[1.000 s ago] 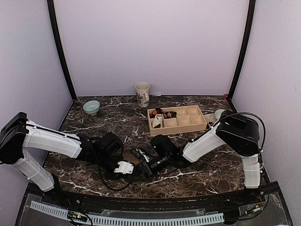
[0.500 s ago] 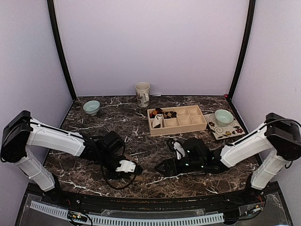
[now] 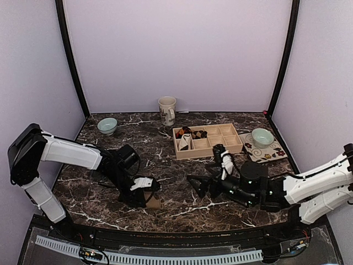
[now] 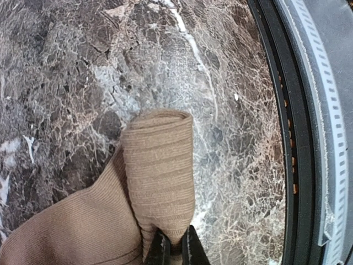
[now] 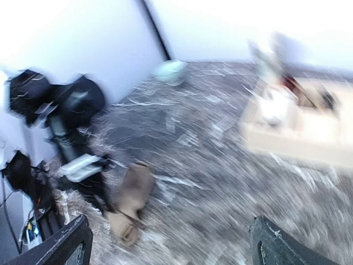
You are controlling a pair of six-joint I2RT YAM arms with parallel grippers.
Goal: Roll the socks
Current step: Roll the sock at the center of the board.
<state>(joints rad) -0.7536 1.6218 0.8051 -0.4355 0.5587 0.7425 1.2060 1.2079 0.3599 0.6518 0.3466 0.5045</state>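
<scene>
The tan sock (image 3: pixel 153 201) lies near the table's front, partly folded over on itself. In the left wrist view it (image 4: pixel 160 165) fills the lower left, ribbed, with its doubled edge pinched between the jaws. My left gripper (image 3: pixel 148 193) (image 4: pixel 175 245) is shut on that edge. My right gripper (image 3: pixel 194 185) is open and empty, well to the right of the sock. The right wrist view is blurred; the gripper (image 5: pixel 168 240) shows its jaws wide apart, with the tan sock (image 5: pixel 129 199) ahead on the left. The dark argyle sock is in the wooden tray on the table.
A wooden compartment tray (image 3: pixel 220 149) at mid-back holds a white rolled sock (image 3: pixel 185 142) and dark bundles (image 3: pixel 198 133). A mug (image 3: pixel 167 110) stands behind it, a pale bowl (image 3: pixel 107 126) at back left, another bowl (image 3: pixel 262 137) on a mat at right. The table's black front rail (image 4: pixel 287 138) is close.
My right arm has let go and swung back to the right, away from the sock. My left gripper has barely shifted and still grips the tan sock.
</scene>
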